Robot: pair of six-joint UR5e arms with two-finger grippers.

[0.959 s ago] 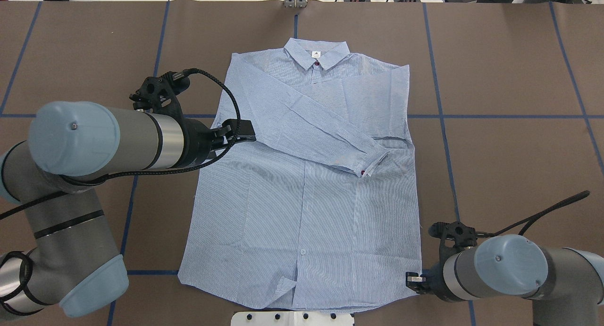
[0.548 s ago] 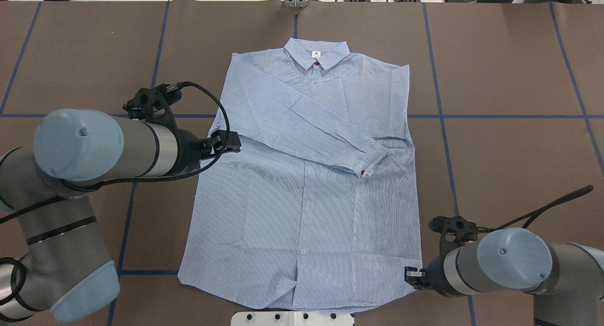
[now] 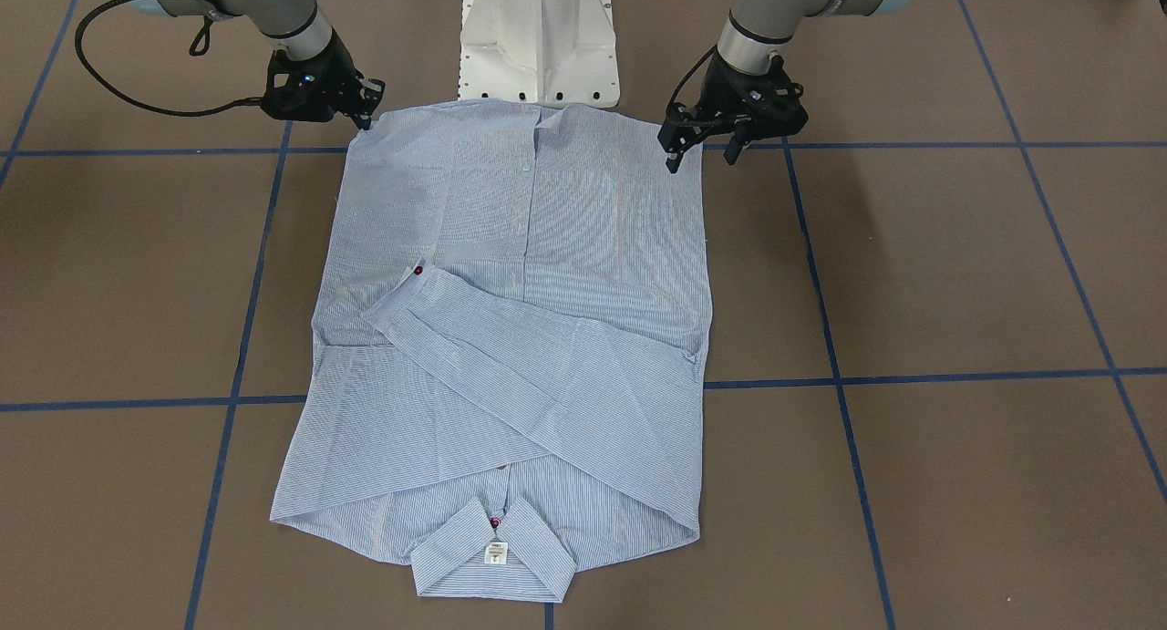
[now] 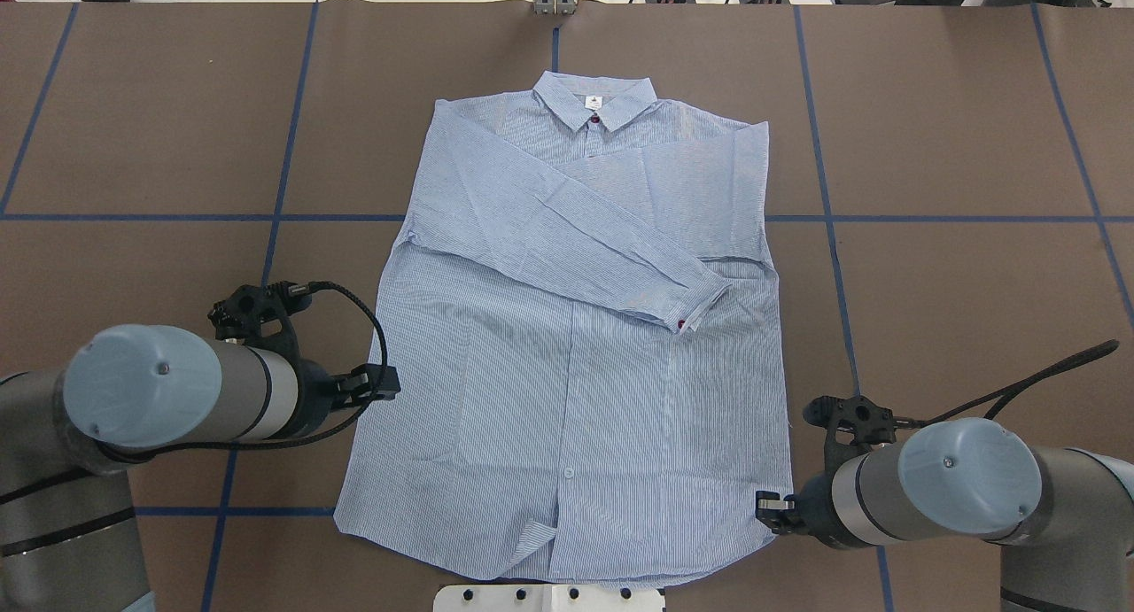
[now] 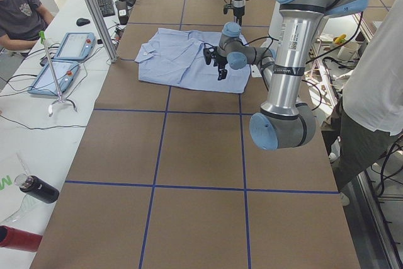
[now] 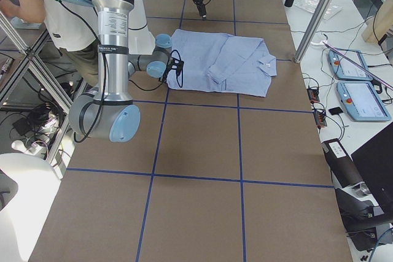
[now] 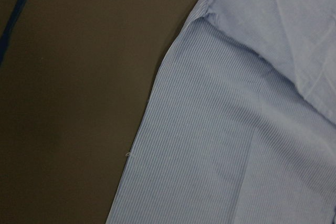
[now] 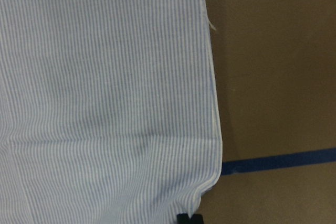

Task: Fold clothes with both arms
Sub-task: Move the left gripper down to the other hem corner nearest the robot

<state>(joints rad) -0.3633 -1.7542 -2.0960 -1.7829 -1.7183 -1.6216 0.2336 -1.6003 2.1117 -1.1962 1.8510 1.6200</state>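
Overhead exterior view: the light blue-and-white striped button-up shirt (image 4: 567, 399) lies flat on the brown table (image 4: 957, 284), collar far. My left gripper (image 4: 379, 386) hangs wide beside its left edge. My right gripper (image 4: 769, 515) meets the near-right hem corner, and it is closed. Uneven grips would likely skew the fold.

Left gripper (image 3: 700, 156) points down with fingers apart; right gripper (image 4: 768, 513) likewise low (jaws closed)
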